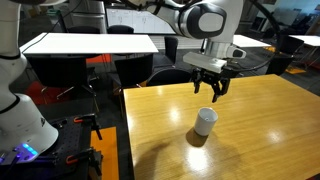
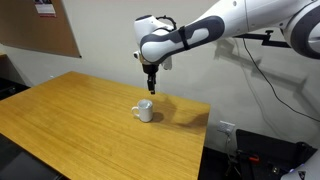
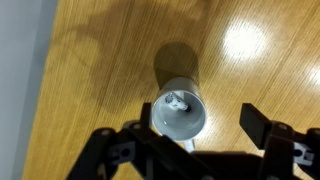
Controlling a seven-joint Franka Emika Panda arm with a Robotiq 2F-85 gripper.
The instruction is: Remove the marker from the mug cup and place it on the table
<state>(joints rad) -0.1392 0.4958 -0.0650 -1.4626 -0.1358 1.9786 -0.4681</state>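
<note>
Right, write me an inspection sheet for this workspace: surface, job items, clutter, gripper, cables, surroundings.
Surface: glossy wooden table, grain visible, with light glare in the wrist view.
Job's things: the white mug stands upright on the table. The marker is inside it, and its body shows in the wrist view.
Clutter: nothing seen on the tabletop.
Grippers: the gripper hangs above the mug with its fingers open, touching nothing.
Cables: a dark cable runs down the wall behind the arm.
Surroundings: white-topped tables with black frames stand beyond the wooden one. A corkboard is on the wall.
</note>
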